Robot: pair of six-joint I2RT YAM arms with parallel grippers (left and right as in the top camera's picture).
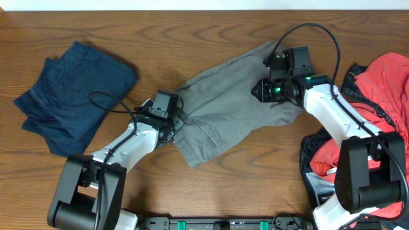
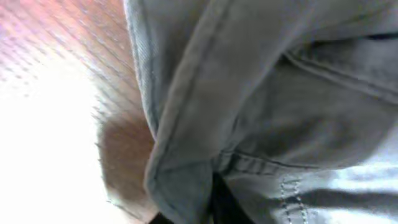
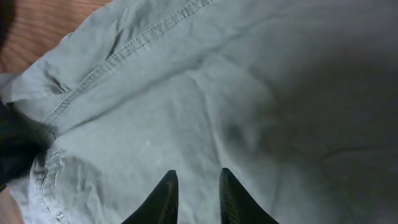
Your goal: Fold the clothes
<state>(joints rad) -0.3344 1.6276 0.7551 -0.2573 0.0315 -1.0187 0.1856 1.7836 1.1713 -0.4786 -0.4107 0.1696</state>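
- The grey shorts [image 1: 223,105] lie spread aslant at the middle of the table [image 1: 192,25], one end toward each of my arms.
- My right gripper [image 3: 196,198] is low over the cloth, its fingers narrowly parted, with flat fabric showing in the gap (nothing pinched, as far as I can see).
- My left gripper [image 1: 175,125] sits at the grey shorts' left edge. A hem fills its camera, so I cannot tell how its fingers stand.
- Red clothes [image 1: 383,83] are heaped at the right, and navy shorts [image 1: 70,96] lie folded at the left.
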